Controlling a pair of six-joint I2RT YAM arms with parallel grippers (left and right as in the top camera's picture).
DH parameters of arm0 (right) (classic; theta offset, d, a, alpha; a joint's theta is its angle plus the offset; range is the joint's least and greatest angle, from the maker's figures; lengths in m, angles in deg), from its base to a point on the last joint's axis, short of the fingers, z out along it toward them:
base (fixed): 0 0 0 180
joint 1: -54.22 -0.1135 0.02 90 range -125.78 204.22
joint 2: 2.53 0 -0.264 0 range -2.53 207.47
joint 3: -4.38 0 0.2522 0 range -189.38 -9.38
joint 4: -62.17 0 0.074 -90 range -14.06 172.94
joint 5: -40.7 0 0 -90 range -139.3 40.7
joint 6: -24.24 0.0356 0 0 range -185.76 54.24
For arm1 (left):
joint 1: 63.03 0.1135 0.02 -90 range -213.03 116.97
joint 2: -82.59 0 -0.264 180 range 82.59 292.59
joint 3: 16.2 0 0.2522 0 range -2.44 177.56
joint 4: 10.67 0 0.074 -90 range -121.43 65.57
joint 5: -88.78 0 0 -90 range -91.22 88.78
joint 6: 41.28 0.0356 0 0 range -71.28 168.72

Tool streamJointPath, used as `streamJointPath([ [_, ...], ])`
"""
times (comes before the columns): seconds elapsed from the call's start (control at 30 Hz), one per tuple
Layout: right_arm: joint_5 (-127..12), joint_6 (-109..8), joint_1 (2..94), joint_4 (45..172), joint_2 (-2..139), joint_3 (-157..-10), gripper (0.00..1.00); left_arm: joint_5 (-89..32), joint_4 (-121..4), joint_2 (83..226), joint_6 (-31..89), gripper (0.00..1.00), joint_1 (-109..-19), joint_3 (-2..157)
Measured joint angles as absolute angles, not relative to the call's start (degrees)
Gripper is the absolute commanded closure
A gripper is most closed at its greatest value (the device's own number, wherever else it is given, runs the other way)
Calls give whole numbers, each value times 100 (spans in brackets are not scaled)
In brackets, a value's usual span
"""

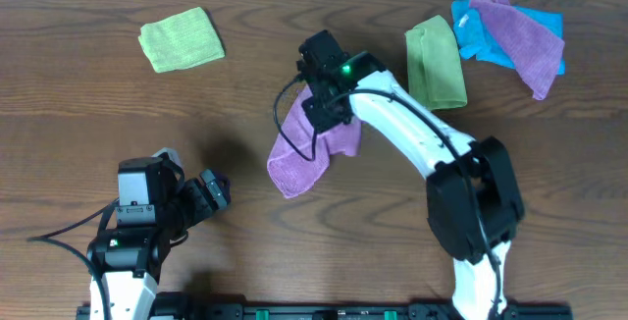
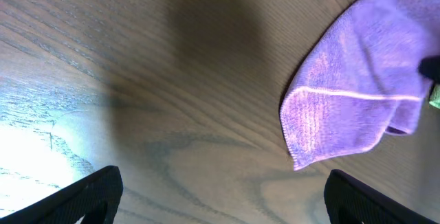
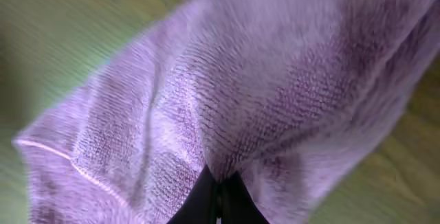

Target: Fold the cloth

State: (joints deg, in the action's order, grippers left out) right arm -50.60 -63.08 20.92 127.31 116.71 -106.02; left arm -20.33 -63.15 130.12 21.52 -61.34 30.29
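The right gripper [image 3: 217, 187] was pressed together on a fold of the cloth [image 1: 312, 151], its two dark fingers [image 3: 196, 203] meeting at the bottom of the right wrist view with lilac pile bunched up directly in front of them. From overhead, the cloth was gathered beneath this gripper and spread away from it toward the near edge of the table [image 1: 98, 133], ending in a rumpled corner. A thin stitched hem ran along the cloth's edge to the left of the pinch point. The pinched part was lifted clear of the wood.

The left gripper [image 1: 214, 190] stood spread wide with nothing between its fingers [image 2: 89, 195], only bare wood grain and a soft shadow. The cloth lay ahead of it and off to its right, well apart from either fingertip, with one rounded folded corner turned toward it.

Farther out beyond the right gripper, a folded lime-green cloth [image 1: 436, 63] lay to one side, and past that a second purple cloth [image 1: 520, 37] was draped over a blue cloth [image 1: 479, 33]. Another lime-green cloth [image 1: 182, 38] sat well beyond the left gripper, near the far edge of the table.
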Motion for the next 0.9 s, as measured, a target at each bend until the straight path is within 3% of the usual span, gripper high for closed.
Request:
streamJointPath([
  [0.5,-5231,-6371,1574,11863,11638,-10600,98,-2033,-6168,13012,2149,5,-6134,3029],
  [0.6,-5248,-6417,1493,11754,11638,-10600,91,-2033,-6155,13012,2149,5,-6134,3027],
  [0.7,-5259,-6492,1449,11625,11638,-10600,76,-2033,-6149,13012,2149,5,-6134,3029],
  [0.9,-5578,-6522,1408,11197,11638,-10602,61,-2033,-6146,13012,2152,5,-6134,3029],
])
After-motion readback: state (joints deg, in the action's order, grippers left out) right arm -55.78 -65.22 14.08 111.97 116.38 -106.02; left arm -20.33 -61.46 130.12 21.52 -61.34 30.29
